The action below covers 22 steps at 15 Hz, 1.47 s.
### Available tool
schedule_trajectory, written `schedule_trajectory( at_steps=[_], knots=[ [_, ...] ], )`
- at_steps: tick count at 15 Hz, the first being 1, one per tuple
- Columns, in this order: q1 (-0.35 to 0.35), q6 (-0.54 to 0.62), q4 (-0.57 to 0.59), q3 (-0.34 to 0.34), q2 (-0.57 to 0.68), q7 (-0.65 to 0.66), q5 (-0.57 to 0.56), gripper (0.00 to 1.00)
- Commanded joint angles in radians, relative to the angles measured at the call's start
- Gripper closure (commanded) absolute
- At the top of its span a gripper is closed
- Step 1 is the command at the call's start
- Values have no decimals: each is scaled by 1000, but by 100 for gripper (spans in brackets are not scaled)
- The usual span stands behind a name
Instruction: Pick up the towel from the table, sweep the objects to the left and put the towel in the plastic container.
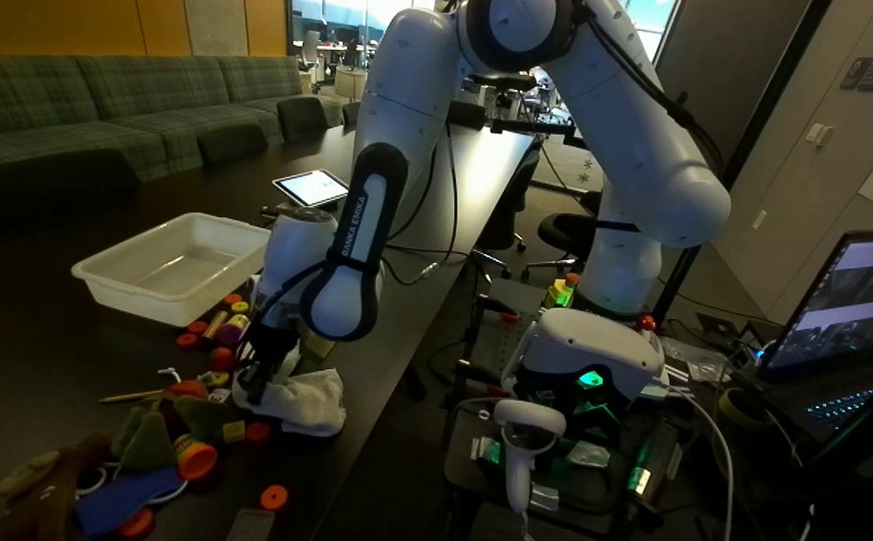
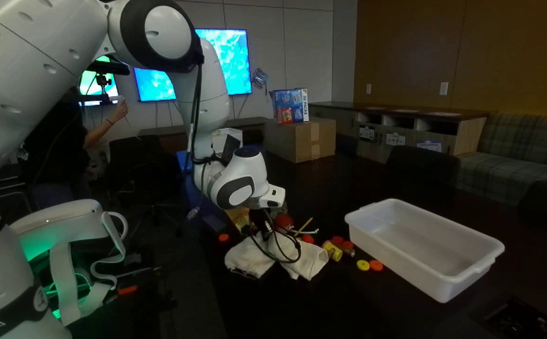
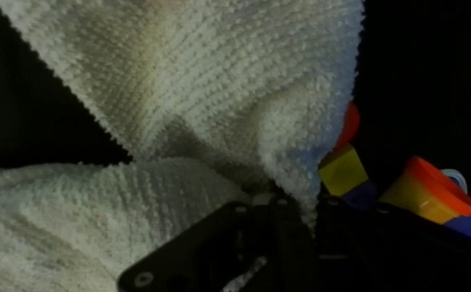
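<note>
The white towel (image 1: pixel 305 406) is bunched and draped at the table's edge; in an exterior view it shows as two lobes (image 2: pixel 309 259). In the wrist view the towel (image 3: pixel 227 69) fills most of the picture. My gripper (image 3: pixel 305 209) points down with its fingers closed on a pinched fold of the towel. In an exterior view the gripper (image 1: pixel 258 383) is right over the towel; the towel rests on the table. The white plastic container (image 1: pixel 136 300) stands on the table, and its inside looks empty; it also shows in an exterior view (image 2: pixel 396 256).
Small objects lie beside the towel: an orange-rimmed cup (image 1: pixel 196 458), a yellow block (image 1: pixel 234 431), a purple-yellow cup (image 1: pixel 234 328), a pencil (image 1: pixel 132 396), several lids and plush toys (image 1: pixel 53 481). A tablet (image 1: pixel 310 188) lies behind the container. The table edge runs close by the towel.
</note>
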Motion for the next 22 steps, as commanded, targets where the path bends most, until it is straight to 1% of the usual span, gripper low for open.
schedule_trajectory(
  at_steps=[1,3,5,7,8,10,11,14,15,17,22],
  knots=[
    [-96,48,-157,32,-152,-40,2,94],
    [-141,64,-210,11,-203,-62,-8,94],
    [-167,81,-254,-49,-252,-84,-13,94],
    [-186,91,-264,-129,-274,-110,-20,94],
    [-184,96,-257,-175,-276,-122,-23,94],
    [-167,104,-227,-268,-269,-139,-25,94],
    [-139,119,-203,-326,-250,-143,-21,94],
    [-76,121,-122,-440,-184,-139,-3,94],
    [-57,104,-86,-468,-158,-134,1,94],
    [-26,92,-22,-507,-96,-126,4,94],
    [24,78,123,-552,51,-122,0,94]
  ],
)
